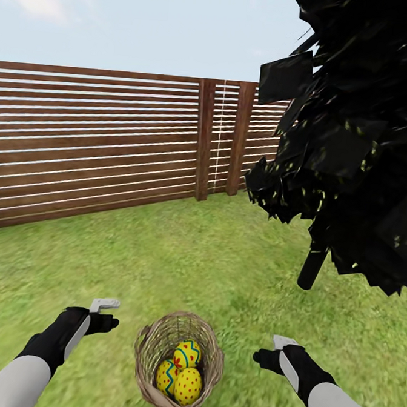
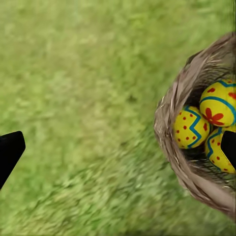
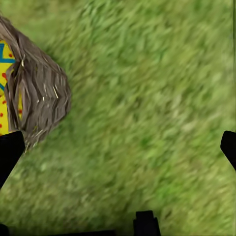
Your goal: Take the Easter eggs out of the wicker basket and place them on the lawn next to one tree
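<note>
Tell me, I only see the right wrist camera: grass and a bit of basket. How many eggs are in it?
Observer: Three Easter eggs, all inside the wicker basket, in the head view.
Operator: Is my other hand holding one?
Observer: No. The left gripper is open and hangs over the lawn beside the basket, touching nothing.
Operator: Is there anything big nearby?
Observer: A black-leaved tree stands ahead on the right, with a wooden fence behind the grass.
</note>
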Motion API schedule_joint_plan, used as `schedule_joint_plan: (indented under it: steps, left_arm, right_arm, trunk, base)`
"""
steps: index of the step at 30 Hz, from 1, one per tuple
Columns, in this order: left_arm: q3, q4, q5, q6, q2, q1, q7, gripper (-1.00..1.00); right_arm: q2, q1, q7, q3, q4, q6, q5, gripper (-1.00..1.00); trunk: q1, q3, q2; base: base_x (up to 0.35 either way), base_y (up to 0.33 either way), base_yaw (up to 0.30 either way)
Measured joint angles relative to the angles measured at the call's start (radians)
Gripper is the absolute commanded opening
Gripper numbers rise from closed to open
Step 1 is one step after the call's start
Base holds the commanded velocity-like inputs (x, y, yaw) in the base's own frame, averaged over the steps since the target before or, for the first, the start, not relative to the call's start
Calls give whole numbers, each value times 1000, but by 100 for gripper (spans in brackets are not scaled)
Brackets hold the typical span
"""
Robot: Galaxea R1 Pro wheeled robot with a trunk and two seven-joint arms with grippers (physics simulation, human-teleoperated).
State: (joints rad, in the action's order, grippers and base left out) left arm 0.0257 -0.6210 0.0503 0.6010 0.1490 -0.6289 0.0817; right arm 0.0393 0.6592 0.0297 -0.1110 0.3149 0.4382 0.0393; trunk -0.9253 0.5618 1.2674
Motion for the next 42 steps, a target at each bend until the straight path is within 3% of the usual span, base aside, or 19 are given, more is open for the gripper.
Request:
schedule_joint_plan:
  steps: [11,15,18,27,42]
  left_arm:
    - [-2,1,0,-4,-1,0,2,100]
    - [-3,3,-1,-4,-1,0,2,100]
    - [-3,7,-2,-4,1,0,1,100]
    - [-4,37,-3,-6,0,0,1,100]
    - [-6,39,-3,-6,-6,0,1,100]
  right_arm:
    - [15,0,9,-8,0,-2,2,100]
    - [16,0,9,-68,0,-2,0,100]
    - [11,0,6,-77,-1,-1,-1,100]
    - [8,0,3,-75,-2,1,-6,100]
    - [9,0,7,-74,4,-3,-9,100]
  trunk:
    - [0,-6,0]
    - [0,-9,0]
    - [0,-10,0]
    - [0,-10,0]
    - [0,-10,0]
  base:
    - [0,111,-281]
    - [0,280,-243]
    - [0,197,-51]
    - [-37,65,-4]
    - [-70,287,0]
